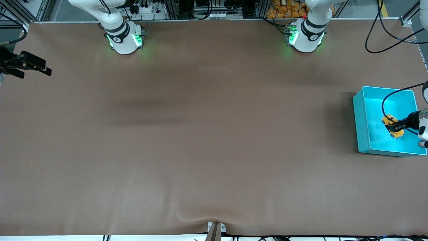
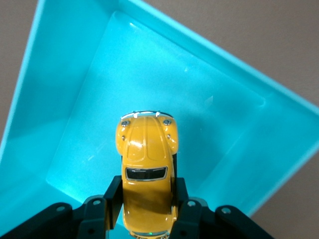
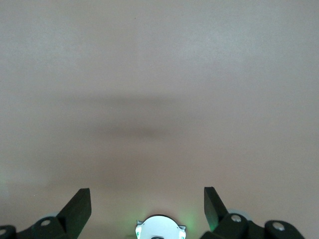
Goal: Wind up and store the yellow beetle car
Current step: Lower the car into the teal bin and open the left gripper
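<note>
- The left gripper (image 2: 148, 206) is reaching into the teal bin (image 1: 362, 117), which is sitting at the left arm's end of the worktop (image 1: 200, 134).
- Its black fingers (image 2: 113, 199) are pinching the yellow beetle car (image 2: 147, 169) narrowly, one pad pressing each flank at the doors and rear half of the body.
- The car is sitting roof-up between the pads; whether its wheels are touching the bin's floor cannot be told.
- In the left wrist view the rounded hood and two small headlights are pointing away from the gripper, toward a corner of the bin, with the dark windscreen just ahead of the pads.
- In the front view the car's long axis is running slantwise across the bin, one end lying nearer the front camera than the other.
- The right gripper (image 1: 33, 67) is waiting over bare worktop at the right arm's end, well apart from the bin.
- Its fingers (image 3: 77, 209) are standing wide and are holding nothing, with brown worktop and a white arm base showing between them.
</note>
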